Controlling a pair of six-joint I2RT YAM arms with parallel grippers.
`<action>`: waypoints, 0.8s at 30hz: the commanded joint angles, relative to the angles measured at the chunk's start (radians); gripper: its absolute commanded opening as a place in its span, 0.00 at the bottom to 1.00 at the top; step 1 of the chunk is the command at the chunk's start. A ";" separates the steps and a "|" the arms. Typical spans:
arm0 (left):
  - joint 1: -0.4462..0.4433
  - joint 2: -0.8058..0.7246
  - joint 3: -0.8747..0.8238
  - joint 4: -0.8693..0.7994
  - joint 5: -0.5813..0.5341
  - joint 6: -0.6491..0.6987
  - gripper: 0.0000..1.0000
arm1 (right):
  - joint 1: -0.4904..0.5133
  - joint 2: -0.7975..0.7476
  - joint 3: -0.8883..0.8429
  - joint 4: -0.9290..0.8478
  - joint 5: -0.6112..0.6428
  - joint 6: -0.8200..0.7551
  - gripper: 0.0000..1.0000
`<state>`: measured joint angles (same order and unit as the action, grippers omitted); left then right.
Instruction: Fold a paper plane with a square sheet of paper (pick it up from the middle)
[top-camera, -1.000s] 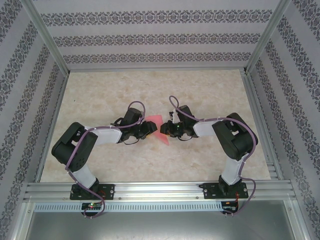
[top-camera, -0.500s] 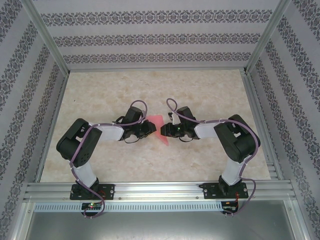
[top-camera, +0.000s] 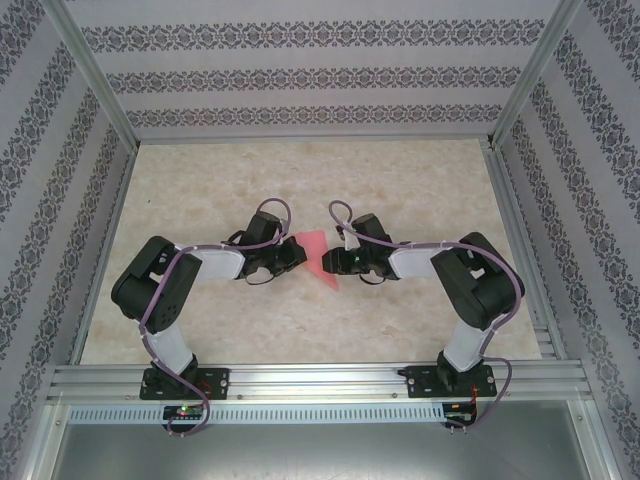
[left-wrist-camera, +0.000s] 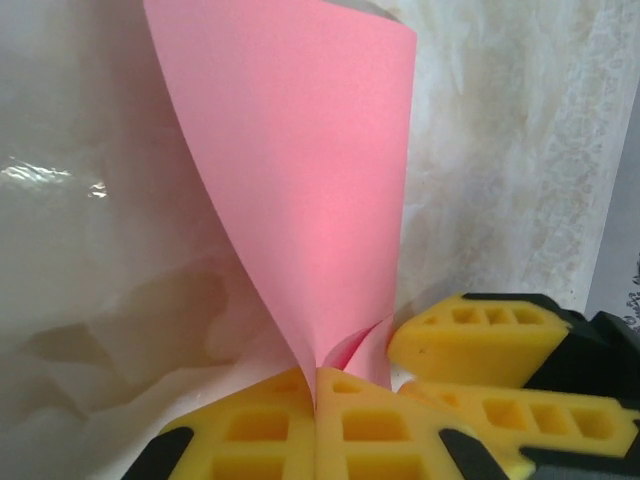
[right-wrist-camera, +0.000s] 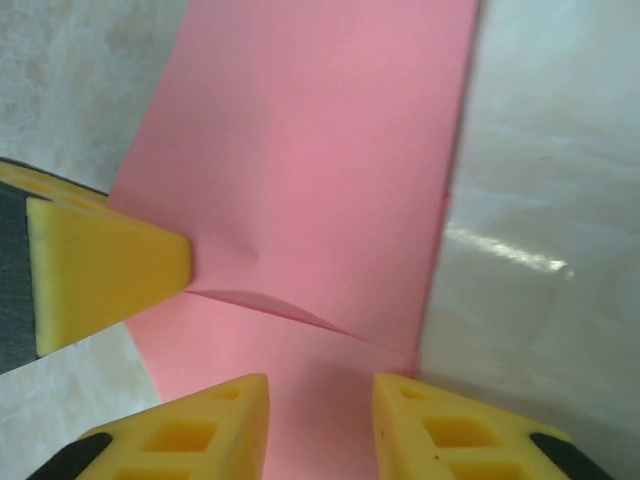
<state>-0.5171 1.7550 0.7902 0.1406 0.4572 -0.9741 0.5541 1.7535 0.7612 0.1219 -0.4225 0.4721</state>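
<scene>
- Pressed together on the square sheet of paper (left-wrist-camera: 300, 170): left claw (left-wrist-camera: 316, 390), lower frame.
- Spread, apparently not gripping: right claw (right-wrist-camera: 320, 400), over pink paper.
- Mid-frame on tabletop (top-camera: 300, 180), between both claws, partly curled up.

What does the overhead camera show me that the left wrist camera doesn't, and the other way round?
Overhead: the whole left arm and right arm, the patterned walls, the square sheet of paper a small patch between them. Left wrist: close up, the left gripper pinched shut on the sheet, which curls upward from its yellow fingers. Shared: the pink paper, the pale table, the right gripper beside the left.
</scene>
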 joint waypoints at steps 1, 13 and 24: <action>0.002 -0.044 -0.003 -0.050 0.005 -0.011 0.05 | 0.028 -0.086 -0.014 -0.077 0.217 -0.037 0.40; -0.032 -0.068 0.071 -0.173 -0.048 -0.047 0.05 | 0.247 -0.337 -0.118 -0.019 0.626 -0.200 0.59; -0.043 -0.054 0.104 -0.202 -0.062 -0.079 0.04 | 0.435 -0.194 -0.115 0.095 0.822 -0.272 0.55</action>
<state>-0.5465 1.6981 0.8692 -0.0349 0.4091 -1.0252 0.9726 1.5127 0.6331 0.1535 0.3180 0.2321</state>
